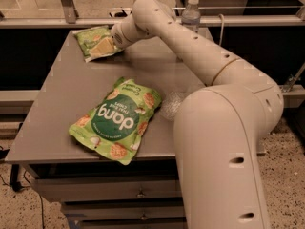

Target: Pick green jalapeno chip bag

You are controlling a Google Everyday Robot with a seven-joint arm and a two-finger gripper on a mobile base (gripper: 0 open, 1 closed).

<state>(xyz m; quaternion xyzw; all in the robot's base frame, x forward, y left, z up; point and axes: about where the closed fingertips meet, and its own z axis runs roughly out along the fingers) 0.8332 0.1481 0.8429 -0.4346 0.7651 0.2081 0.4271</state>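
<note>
The green jalapeno chip bag (91,41) is small, crinkly and muted green. It lies at the far left corner of the grey table (71,94). My gripper (106,45) is at the end of the long white arm and rests over the right part of this bag, its pale fingers lying on it. The arm reaches from the lower right across the table to the bag.
A larger bright-green "dang" pouch (116,119) lies flat near the table's front. A clear water bottle (190,14) stands at the back, behind the arm. A railing runs behind the table. Drawers sit under the table's front edge.
</note>
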